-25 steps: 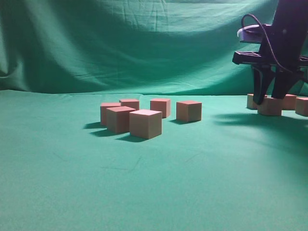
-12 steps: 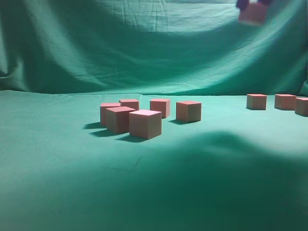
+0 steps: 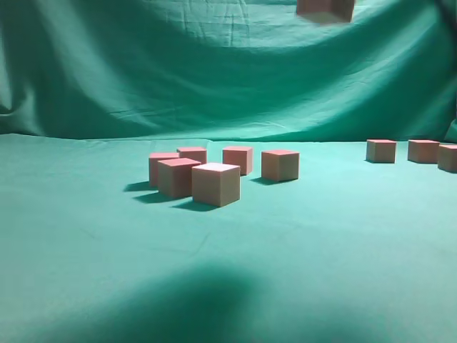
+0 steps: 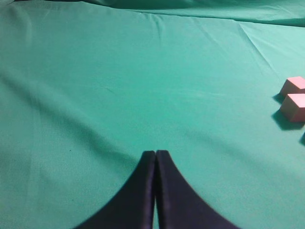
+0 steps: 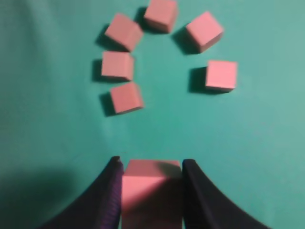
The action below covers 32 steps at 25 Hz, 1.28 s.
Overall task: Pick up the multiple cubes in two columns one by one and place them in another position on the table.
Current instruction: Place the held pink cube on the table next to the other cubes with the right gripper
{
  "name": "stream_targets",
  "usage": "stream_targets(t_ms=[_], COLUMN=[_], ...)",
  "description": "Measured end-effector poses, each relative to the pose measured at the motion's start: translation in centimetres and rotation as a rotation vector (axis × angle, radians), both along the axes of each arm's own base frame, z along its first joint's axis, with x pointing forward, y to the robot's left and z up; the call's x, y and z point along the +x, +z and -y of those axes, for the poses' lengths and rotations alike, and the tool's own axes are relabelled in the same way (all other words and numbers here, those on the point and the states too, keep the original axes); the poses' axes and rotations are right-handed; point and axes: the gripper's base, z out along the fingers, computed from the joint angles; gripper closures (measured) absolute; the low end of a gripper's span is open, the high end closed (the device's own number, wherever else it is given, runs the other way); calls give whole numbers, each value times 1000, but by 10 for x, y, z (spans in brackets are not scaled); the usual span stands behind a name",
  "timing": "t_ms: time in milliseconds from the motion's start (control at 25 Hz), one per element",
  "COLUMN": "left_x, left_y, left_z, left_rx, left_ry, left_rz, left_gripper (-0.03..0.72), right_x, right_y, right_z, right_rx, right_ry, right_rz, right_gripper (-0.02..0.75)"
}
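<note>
My right gripper (image 5: 150,164) is shut on one pinkish-red cube (image 5: 151,188), held high over the table (image 5: 248,143). In the exterior view that cube (image 3: 325,8) shows at the top edge, and the gripper itself is out of frame. Below it lies a loose cluster of several cubes (image 5: 117,65) on the green cloth; the exterior view shows this cluster (image 3: 216,183) at the middle. Three more cubes (image 3: 380,150) sit at the far right. My left gripper (image 4: 156,153) is shut and empty, low over bare cloth, with two cubes (image 4: 294,107) off to its right.
A draped green backdrop (image 3: 178,71) rises behind the table. The arm casts a broad shadow (image 3: 193,300) on the near cloth. Bare cloth lies between the middle cluster and the right-hand cubes, and across the front of the table (image 3: 321,271).
My right gripper lifted a cube out of the right-hand group, rose out of the exterior view, and carried it leftward. The shadow on the cloth moved left and nearer.
</note>
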Motion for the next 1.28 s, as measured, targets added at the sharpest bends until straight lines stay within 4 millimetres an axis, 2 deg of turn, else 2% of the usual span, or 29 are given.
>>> stream_targets(t_ms=[80,240,440,680,840,1120,1280], left_x=[0,0,0,0,0,0,0], left_y=[0,0,0,0,0,0,0], left_z=[0,0,0,0,0,0,0], left_rx=[0,0,0,0,0,0,0], left_ry=[0,0,0,0,0,0,0], left_rz=[0,0,0,0,0,0,0], left_gripper=[688,688,688,688,688,688,688], right_x=[-14,-29,-30,-24,-16,-4,-2], right_y=[-18,-43,-70,-103,-113,-117,-123], right_z=[-12,-28,-47,-63,-64,-56,-56], right_rx=[-16,-14,-33,-59,-66,-144,-163], right_ry=[49,88,110,36,-48,-166,-192], right_rz=[-19,-4,-32,-98,-78,16,13], right_gripper=[472,472,472,472,472,472,472])
